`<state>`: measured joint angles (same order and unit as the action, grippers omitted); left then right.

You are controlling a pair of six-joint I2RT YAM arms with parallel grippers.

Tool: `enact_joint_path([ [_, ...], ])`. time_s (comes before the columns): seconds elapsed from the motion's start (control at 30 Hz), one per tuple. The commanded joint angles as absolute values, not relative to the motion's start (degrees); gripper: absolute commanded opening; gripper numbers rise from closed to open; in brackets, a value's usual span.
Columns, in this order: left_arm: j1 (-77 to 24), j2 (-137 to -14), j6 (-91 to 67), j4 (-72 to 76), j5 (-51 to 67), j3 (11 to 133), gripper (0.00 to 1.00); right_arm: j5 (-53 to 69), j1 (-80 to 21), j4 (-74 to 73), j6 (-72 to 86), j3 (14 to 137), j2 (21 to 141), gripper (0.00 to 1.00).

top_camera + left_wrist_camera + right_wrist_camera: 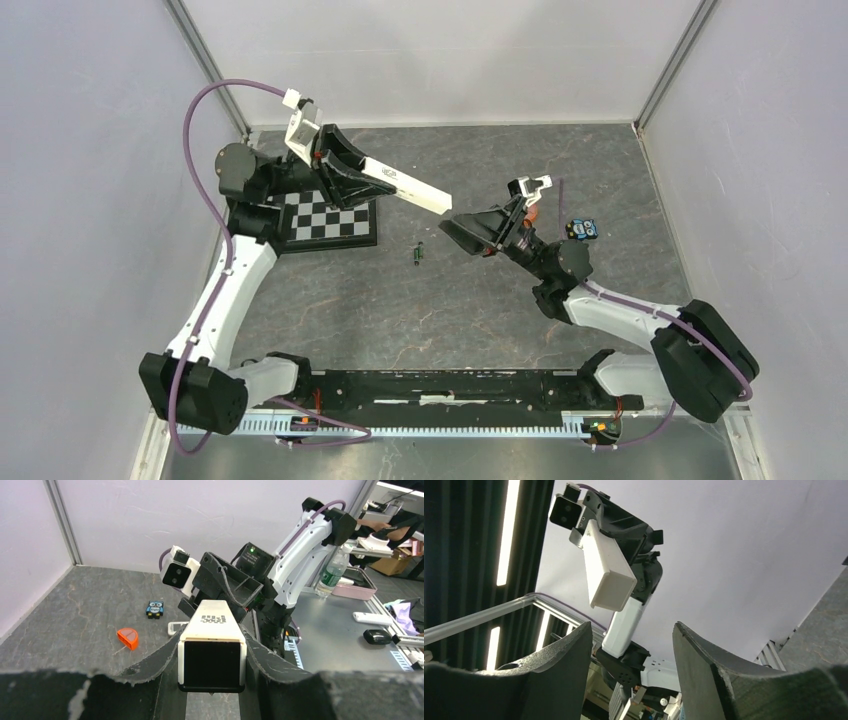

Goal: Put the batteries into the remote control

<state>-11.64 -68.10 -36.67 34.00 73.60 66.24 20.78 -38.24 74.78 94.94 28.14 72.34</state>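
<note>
At the left gripper (212,652): closed snugly on the remote control (410,189), pinching its long sides near one end, with the rest jutting out in the air above the table (480,320) toward the right gripper (631,635). On that right side: fingers (559,665) spread well apart, holding nothing, aimed at the free end of the remote and close to it. Down on the table between the two grippers: the batteries (418,254), lying close together, touched by neither. Beneath the left gripper, a checkerboard (330,222). Beside the right wrist, a small owl block (583,229). Near that block, an orange wedge (128,637).
</note>
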Motion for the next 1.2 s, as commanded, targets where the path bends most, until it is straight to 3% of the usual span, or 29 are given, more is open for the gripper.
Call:
enact_joint_path([
  [0.0, -11.5, -65.7, -25.3, 22.5, 72.4, 68.9, 0.02, 23.3, -38.0, 71.2, 92.2, 29.0, 70.2, 0.65],
  [0.27, -10.9, -65.6, -18.8, 15.1, 76.1, 68.7, 0.02, 23.4, -37.5, 70.0, 90.7, 30.1, 68.8, 0.72],
  [0.43, -10.9, -65.5, -18.6, 15.0, 78.0, 68.3, 0.02, 24.5, -37.3, 64.7, 88.7, 32.6, 69.0, 0.65],
  [0.73, -10.7, -64.9, -18.3, 15.1, 80.3, 67.2, 0.02, 25.6, -37.3, 56.6, 84.6, 37.5, 70.7, 0.44],
  [1.17, -8.9, -65.9, -18.1, 14.2, 80.3, 66.4, 0.02, 28.1, -36.9, 50.9, 84.5, 38.5, 68.6, 0.02],
])
